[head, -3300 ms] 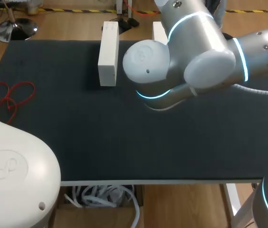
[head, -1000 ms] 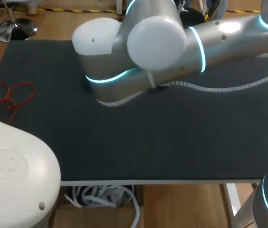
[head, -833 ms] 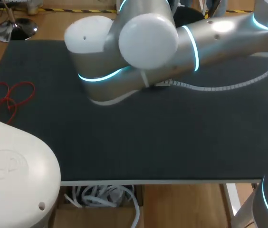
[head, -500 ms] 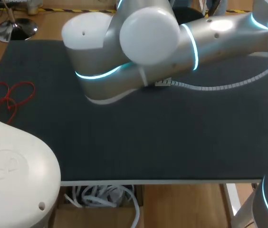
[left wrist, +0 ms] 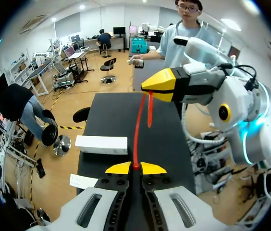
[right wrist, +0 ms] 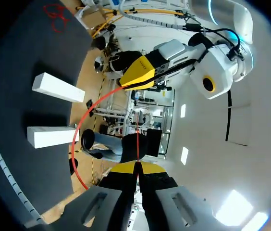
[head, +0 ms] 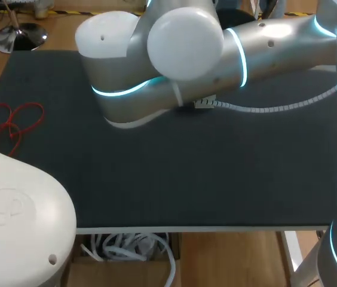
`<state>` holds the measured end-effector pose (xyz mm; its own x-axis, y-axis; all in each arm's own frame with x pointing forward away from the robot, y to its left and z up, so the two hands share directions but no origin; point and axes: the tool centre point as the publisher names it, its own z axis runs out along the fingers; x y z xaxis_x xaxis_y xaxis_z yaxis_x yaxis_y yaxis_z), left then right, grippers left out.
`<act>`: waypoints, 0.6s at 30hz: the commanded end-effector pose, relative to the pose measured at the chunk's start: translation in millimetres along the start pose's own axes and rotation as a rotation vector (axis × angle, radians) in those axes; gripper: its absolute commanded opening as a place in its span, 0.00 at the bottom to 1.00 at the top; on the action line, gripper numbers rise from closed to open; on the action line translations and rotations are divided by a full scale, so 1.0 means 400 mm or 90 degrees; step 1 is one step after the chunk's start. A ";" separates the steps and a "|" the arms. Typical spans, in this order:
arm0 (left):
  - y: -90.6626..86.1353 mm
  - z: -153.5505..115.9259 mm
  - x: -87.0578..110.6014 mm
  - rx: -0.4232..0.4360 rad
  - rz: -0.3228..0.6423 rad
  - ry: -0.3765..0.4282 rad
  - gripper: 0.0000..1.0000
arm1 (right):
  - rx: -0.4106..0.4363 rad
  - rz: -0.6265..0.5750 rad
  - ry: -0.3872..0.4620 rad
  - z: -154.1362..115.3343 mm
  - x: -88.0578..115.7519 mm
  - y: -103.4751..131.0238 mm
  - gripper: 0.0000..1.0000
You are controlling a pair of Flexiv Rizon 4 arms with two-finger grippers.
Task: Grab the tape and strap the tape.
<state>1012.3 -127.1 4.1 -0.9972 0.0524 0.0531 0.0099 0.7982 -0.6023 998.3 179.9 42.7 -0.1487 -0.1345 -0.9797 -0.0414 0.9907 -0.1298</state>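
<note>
Shift: right arm [head: 174, 60] swings from mid-worktop [head: 186, 179] toward its far-left corner and now hides the white blocks [right wrist: 58, 87] from the head view. Likely it is drawing the tape out, so the grab is done and strapping is underway. A loose red cord [head: 13, 122] lies at the left edge. Left gripper [left wrist: 135, 168] is pinched on red tape [left wrist: 136, 130]. The tape spans the air above the worktop, bowing slack, to right gripper [right wrist: 138, 167], which is also clamped on it.

Two white rectangular blocks [right wrist: 58, 87], one thin red tape strand [left wrist: 137, 134] and one tangled red cord [head: 13, 122], all with one dark tabletop [head: 186, 179].
</note>
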 end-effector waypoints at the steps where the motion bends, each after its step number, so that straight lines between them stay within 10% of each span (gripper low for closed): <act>1: -0.002 -0.002 0.000 -0.003 -0.001 0.001 0.00 | 0.009 -0.028 -0.005 0.005 -0.015 0.010 0.00; 18: -0.002 -0.002 0.000 -0.003 -0.001 0.001 0.00 | 0.012 -0.154 0.000 0.008 -0.046 0.003 0.00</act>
<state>1012.3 -127.1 4.1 -0.9972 0.0524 0.0531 0.0099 0.7982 -0.6023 1005.3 183.8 55.9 -0.1293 -0.3653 -0.9219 -0.0524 0.9309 -0.3615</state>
